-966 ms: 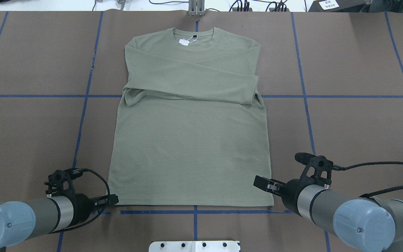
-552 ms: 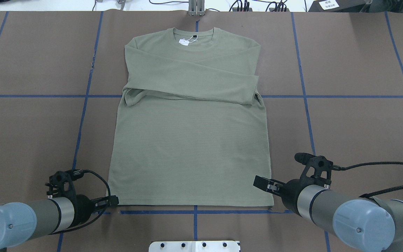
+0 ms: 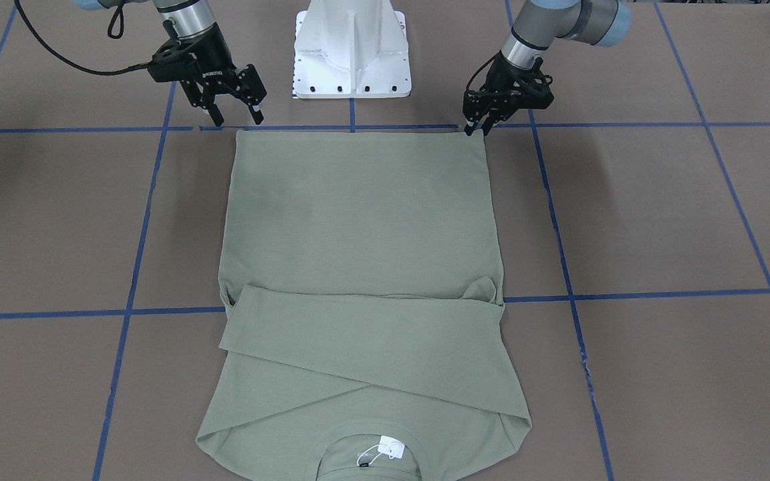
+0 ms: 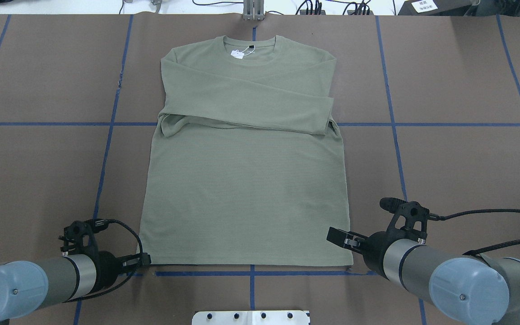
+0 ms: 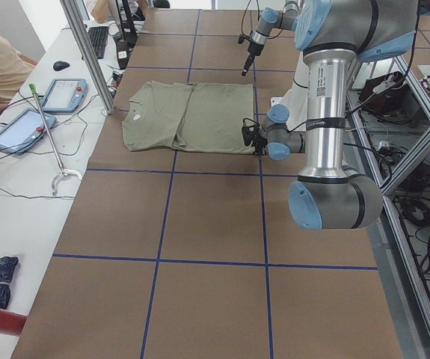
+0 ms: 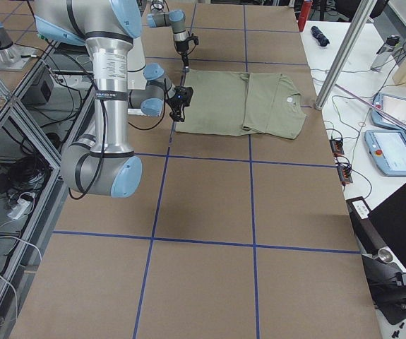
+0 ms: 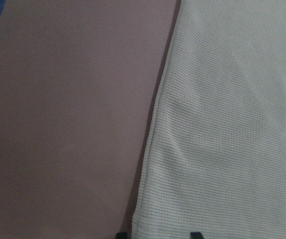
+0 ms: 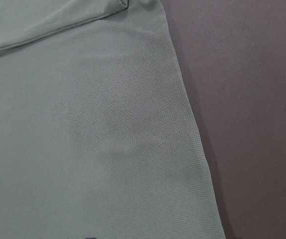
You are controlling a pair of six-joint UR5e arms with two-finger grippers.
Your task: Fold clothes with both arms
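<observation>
1. The table (image 4: pixel 458 171), brown with blue tape lines, stretches well beyond both hands on every side
2. The shirt (image 4: pixel 246 194) lies flat on it. Its hem (image 4: pixel 246 263) is the edge closest to the two grippers and its collar (image 4: pixel 251 45) is farthest ahead of them. The sleeves (image 4: pixel 242 104) are crossed over the chest, between hem and collar
3. The right gripper (image 3: pixel 238 121) holds nothing and its jaws are spread wide. It hangs over its own corner of the hem, with the cloth just under and ahead of the fingertips
4. The left gripper (image 3: pixel 475 128) sits low at the other hem corner. Its wrist view shows two dark fingertips (image 7: pixel 196 234) a little apart, with the shirt's side edge running between them, so it straddles the cloth without clamping it
5. The step in hand looks like taking both hem corners, ready to carry the hem forward over the sleeves toward the collar
6. To do it well:
   - Lower the right hand until one finger slides under the corner.
   - Make sure each hand takes both layers of knit, not only the top one.
   - Close both hands at matching spots along the hem.
   - Lift them together and level, so the fold line stays straight and the sleeves do not drag
</observation>
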